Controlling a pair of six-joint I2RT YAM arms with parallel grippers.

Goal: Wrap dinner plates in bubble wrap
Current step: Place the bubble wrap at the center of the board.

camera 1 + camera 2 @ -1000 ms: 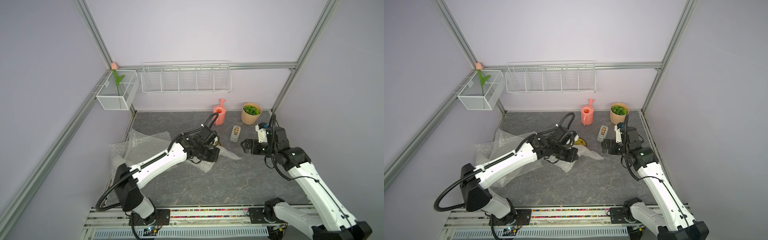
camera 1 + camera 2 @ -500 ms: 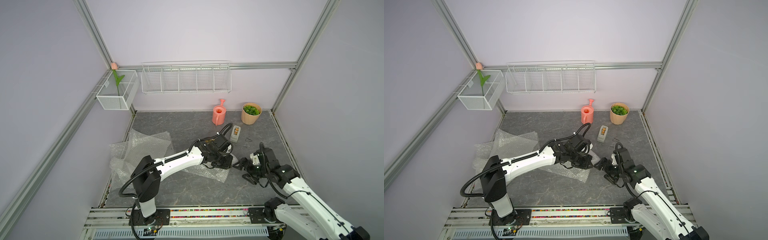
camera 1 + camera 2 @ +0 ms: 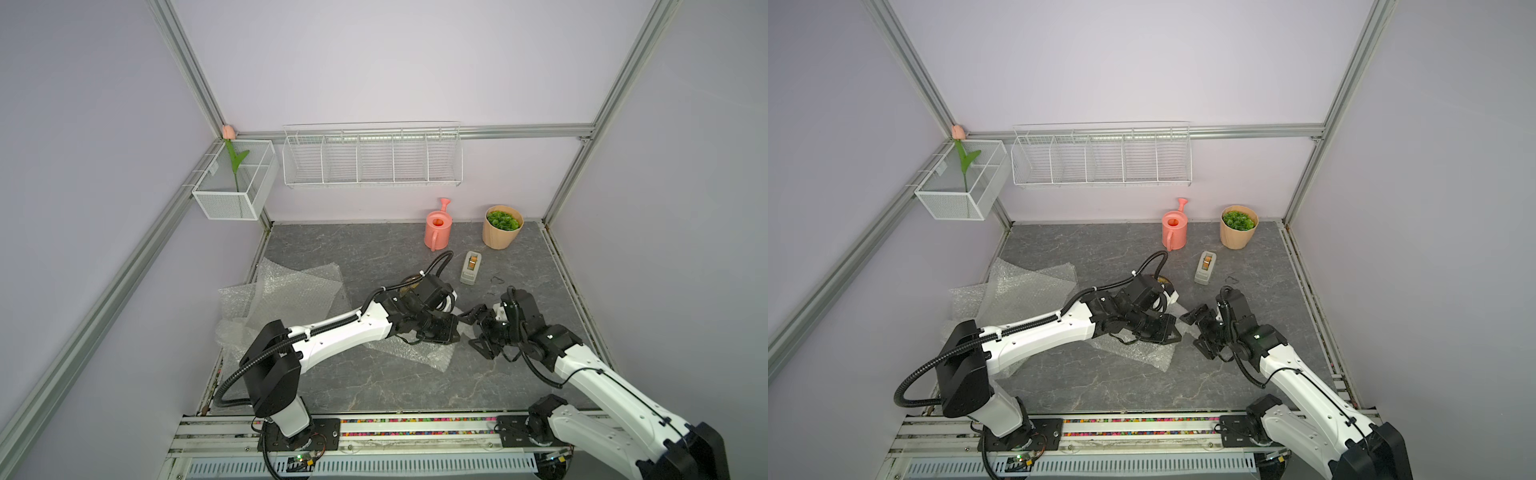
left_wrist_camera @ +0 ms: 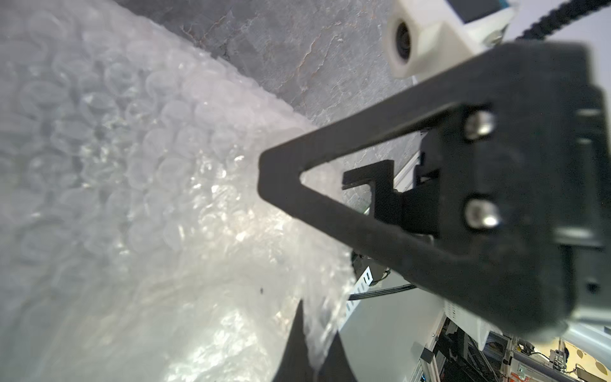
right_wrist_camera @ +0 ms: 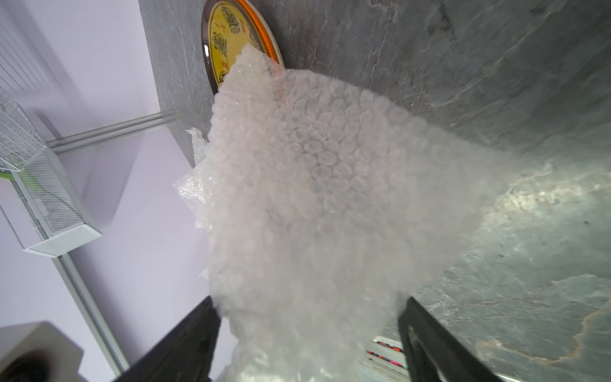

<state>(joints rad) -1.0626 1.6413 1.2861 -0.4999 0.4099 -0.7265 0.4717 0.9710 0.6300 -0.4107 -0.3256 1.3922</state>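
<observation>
A sheet of bubble wrap (image 3: 415, 353) lies crumpled in the middle of the table. My left gripper (image 4: 314, 350) is shut on its raised edge, which also shows in both top views (image 3: 1177, 332). My right gripper (image 5: 307, 334) is open, and the lifted wrap (image 5: 314, 198) hangs between its jaws. It faces the left gripper (image 3: 455, 332) closely, and one of its fingers (image 4: 347, 218) fills the left wrist view. Behind the wrap a yellow patterned plate (image 5: 228, 36) with an orange rim lies on the table. In a top view only a sliver of plate (image 3: 1165, 279) shows behind the left arm.
More bubble wrap sheets (image 3: 286, 295) are piled at the table's left. A tape dispenser (image 3: 471, 268), a pink watering can (image 3: 437, 230) and a potted plant (image 3: 500, 227) stand at the back right. A wire rack (image 3: 372, 156) and a mesh box (image 3: 235, 183) hang on the walls.
The left arm has pulled the bubble wrap from the back centre forward and to the right. The right arm has come down from beside the tape dispenser to the wrap's raised edge.
</observation>
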